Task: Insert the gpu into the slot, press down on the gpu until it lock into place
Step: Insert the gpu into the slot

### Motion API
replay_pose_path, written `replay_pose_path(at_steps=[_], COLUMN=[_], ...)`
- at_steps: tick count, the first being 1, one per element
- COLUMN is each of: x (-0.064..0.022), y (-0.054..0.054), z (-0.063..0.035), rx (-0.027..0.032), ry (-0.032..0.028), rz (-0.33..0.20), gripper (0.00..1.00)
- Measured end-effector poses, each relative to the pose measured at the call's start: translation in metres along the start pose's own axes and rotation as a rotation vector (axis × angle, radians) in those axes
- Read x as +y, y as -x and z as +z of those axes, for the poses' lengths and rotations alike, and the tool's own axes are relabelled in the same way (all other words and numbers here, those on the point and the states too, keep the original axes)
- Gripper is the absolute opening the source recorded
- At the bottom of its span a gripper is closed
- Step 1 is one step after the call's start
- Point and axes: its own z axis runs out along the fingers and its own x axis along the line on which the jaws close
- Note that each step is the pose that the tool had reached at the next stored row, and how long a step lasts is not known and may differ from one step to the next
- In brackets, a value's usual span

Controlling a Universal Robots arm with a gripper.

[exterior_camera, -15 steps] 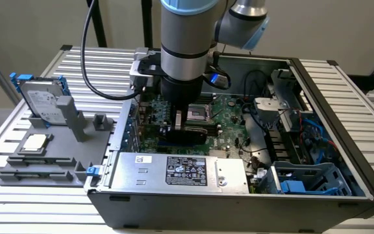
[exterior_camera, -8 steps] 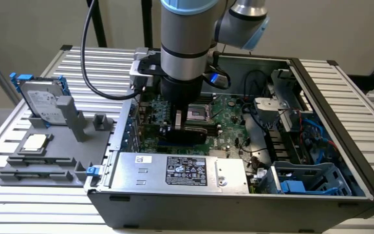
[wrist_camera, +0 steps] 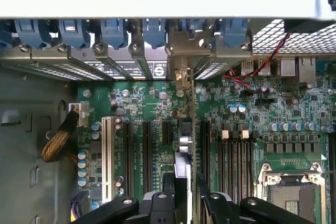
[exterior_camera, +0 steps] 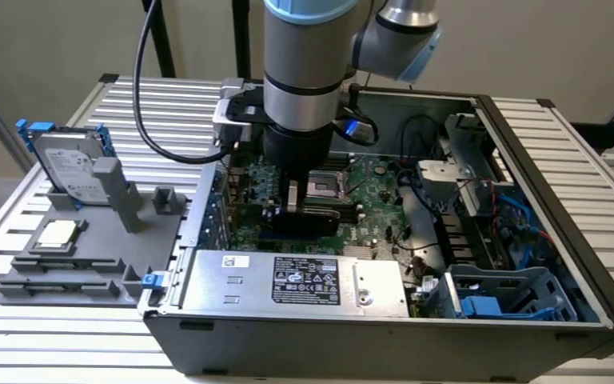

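The gpu is a thin black card standing on edge inside the open computer case, just under my gripper. In the wrist view I see the gpu edge-on, its silver end bracket reaching toward the case's rear wall. My gripper is shut on the gpu, with one finger on each side of its top edge. A sliver of the blue slot shows on the green motherboard right below the card's lower edge. From the wrist view the slot is hidden beneath the card.
A silver power supply with a white label lies close in front of the card. Black memory slots and the CPU socket flank it, a white slot on the other side. A hard drive rests on a grey fixture outside.
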Motion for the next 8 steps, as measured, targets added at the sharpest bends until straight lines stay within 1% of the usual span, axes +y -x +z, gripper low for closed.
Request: replay_pose_path(at_steps=[8], x=[0.001], y=[-0.0001], z=[0.002], rx=[0.0003], ry=[0.0003], rz=[-0.008], gripper=[0.26])
